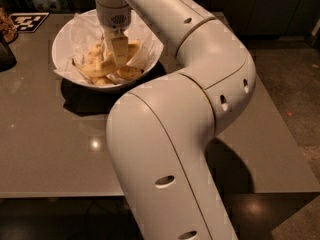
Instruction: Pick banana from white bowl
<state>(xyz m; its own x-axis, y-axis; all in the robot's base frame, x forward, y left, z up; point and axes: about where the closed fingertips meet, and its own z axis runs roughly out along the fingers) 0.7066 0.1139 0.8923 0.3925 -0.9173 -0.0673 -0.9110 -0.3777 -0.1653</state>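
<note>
The white bowl [67, 39], lined with crumpled white paper, stands at the back left of the grey table. Several pale-yellow bananas lie in it. The longest banana [97, 68] lies across the bowl's front, its dark stem tip pointing left. My gripper [119, 54] comes straight down from above into the middle of the bowl, its tip down among the bananas and against the long banana's right part. The gripper hides the contact.
My large white arm [200, 84] bends over the table's middle and right. A dark object [6, 56] stands at the left edge. A black-and-white marker tag [27, 20] lies behind it. The table's front edge [60, 194] runs across the bottom.
</note>
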